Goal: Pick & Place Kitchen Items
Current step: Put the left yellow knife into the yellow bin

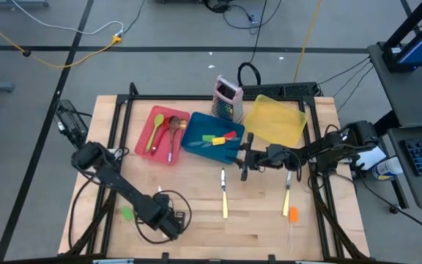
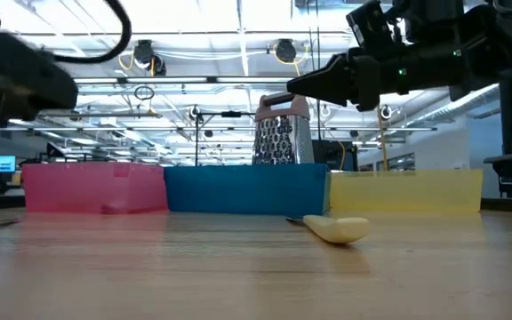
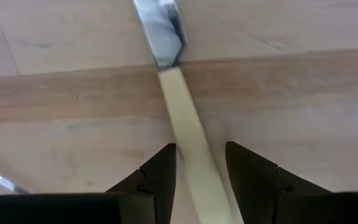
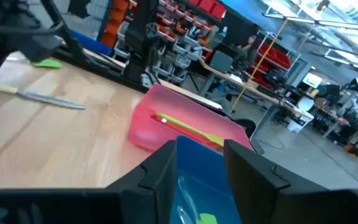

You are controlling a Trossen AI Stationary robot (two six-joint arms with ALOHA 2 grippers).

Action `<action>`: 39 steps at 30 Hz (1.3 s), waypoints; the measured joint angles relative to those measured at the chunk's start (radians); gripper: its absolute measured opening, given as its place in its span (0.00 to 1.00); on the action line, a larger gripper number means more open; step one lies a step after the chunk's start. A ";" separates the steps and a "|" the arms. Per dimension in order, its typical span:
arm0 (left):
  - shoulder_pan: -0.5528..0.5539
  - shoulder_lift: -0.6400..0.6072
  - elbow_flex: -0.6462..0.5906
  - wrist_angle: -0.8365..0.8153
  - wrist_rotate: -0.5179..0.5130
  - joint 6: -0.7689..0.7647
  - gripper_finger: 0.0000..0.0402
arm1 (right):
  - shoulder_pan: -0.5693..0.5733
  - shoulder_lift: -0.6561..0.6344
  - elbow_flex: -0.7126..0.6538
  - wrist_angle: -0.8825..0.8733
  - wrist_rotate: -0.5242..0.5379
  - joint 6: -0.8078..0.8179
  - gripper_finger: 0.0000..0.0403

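Note:
A pale-handled metal knife [image 3: 180,109] lies flat on the wooden table. In the left wrist view its handle runs between the fingers of my open left gripper [image 3: 201,149], which stand on either side of it with no touch showing. From above, my left gripper [image 1: 176,221] is low near the table's near edge, left of a pale-handled knife [image 1: 224,196]. My right gripper [image 1: 243,167] is open and holds nothing. It hangs above the blue tray's [image 1: 196,145] near right corner, raised over the trays [image 2: 296,86]. The blue tray [image 4: 197,168] and the red tray [image 4: 160,127] show past its fingers.
The red tray [image 1: 143,139] holds a green spatula and spoons, and the blue tray holds green, yellow and red utensils. A yellow tray [image 1: 275,119] and a pink-topped grater [image 1: 227,97] stand at the far side. Pale-handled cutlery [image 1: 287,194], an orange spatula [image 1: 293,215] and a green item [image 1: 127,213] lie loose on the table.

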 joint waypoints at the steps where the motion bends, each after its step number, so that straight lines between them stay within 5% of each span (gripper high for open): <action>1: 0.000 0.007 0.000 0.000 -0.002 -0.002 0.36 | -0.002 0.000 0.000 0.000 0.000 0.006 0.31; 7: 0.003 0.015 0.003 -0.010 -0.015 0.046 0.34 | -0.003 0.000 0.000 -0.002 0.000 0.060 0.31; 14: 0.005 0.015 0.004 -0.006 -0.036 0.114 0.11 | -0.003 0.000 0.000 -0.021 -0.001 0.120 0.31; 26: 0.076 -0.079 -0.002 -0.018 -0.241 0.338 0.10 | -0.002 0.000 0.000 -0.098 -0.002 0.267 0.31; 33: 0.130 -0.197 -0.001 -0.006 -0.431 0.578 0.10 | 0.035 0.000 0.000 -0.244 -0.003 0.368 0.31; 39: 0.211 -0.247 0.000 -0.001 -0.480 0.817 0.10 | 0.114 0.000 0.000 -0.289 -0.003 0.436 0.31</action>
